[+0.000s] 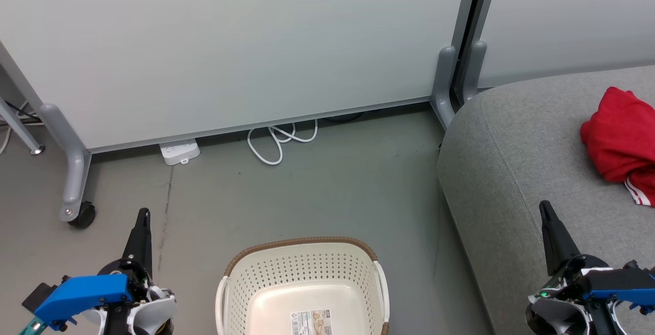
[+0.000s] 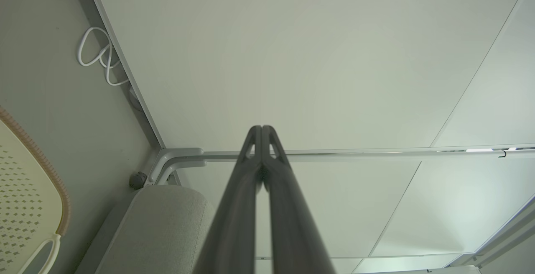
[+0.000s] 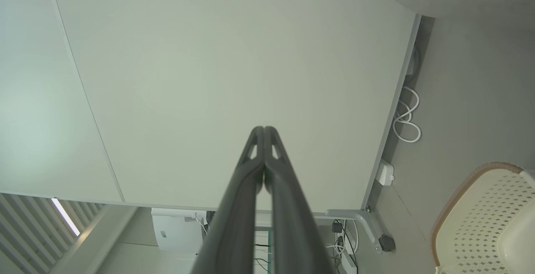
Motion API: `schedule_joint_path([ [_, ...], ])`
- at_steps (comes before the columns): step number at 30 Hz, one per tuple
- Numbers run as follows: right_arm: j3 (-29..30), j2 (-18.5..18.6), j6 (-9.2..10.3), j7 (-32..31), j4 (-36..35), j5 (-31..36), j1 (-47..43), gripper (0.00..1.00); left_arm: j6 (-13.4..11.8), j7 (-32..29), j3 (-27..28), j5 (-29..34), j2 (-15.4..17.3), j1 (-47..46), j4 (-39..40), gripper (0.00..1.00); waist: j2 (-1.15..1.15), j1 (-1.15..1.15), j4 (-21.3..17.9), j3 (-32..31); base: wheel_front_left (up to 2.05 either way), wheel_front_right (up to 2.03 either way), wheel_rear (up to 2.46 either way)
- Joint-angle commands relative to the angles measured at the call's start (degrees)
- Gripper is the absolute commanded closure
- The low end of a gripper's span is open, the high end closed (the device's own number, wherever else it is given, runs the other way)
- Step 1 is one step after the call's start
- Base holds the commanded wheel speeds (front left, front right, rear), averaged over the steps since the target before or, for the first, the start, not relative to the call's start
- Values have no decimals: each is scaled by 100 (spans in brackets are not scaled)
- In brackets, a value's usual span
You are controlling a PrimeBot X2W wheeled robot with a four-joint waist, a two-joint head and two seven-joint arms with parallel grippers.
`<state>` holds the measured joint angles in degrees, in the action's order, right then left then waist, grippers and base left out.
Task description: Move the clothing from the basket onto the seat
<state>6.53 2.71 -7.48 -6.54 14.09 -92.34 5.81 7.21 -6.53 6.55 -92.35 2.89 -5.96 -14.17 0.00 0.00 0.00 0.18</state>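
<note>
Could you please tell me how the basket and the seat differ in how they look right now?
The basket is cream perforated plastic; the seat is grey fabric. The basket's visible inside holds no clothing, while the seat bears red clothing. The seat is far larger. Both have rounded corners.

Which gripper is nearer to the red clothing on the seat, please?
Right. The right gripper is by the seat, near the clothing; the left gripper lies on the basket's far side.
</note>
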Motion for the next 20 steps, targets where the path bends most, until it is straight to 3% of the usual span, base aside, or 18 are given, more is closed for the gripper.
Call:
schedule_joint_path([
  [1, 7, 31, -3, -21, -16, -14, 77, 100, 51, -22, 11, -12, -3, -54, 25, 100, 0, 0, 0, 0, 0, 0, 0],
  [20, 6, 31, -3, -20, -16, -15, 76, 100, 51, -21, 10, -13, -3, -53, 25, 100, 0, 0, 0, 0, 0, 0, 0],
])
